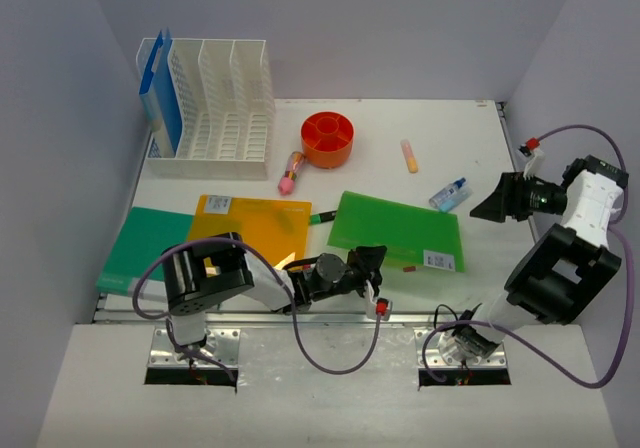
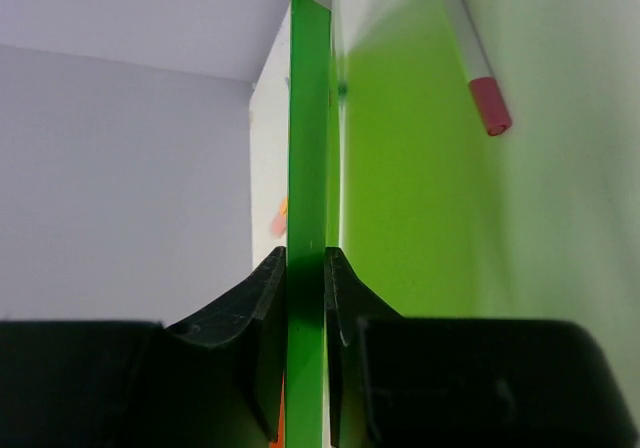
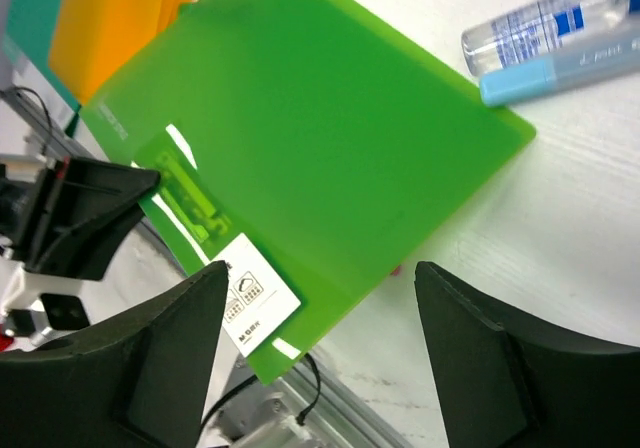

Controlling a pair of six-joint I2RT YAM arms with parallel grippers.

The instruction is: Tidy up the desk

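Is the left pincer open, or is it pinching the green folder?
Shut: the left pincer is clamped on the green folder; in the left wrist view both fingers press its thin edge, no gap.

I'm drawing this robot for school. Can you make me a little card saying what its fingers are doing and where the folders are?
Left arm: left fingers shut on the edge of the flat green plastic folder
Right arm: right fingers open, holding nothing
Other folders: flat orange plastic folder and flat teal plastic folder, left of the green one
Back left: white slotted file rack
Surface: large white desk
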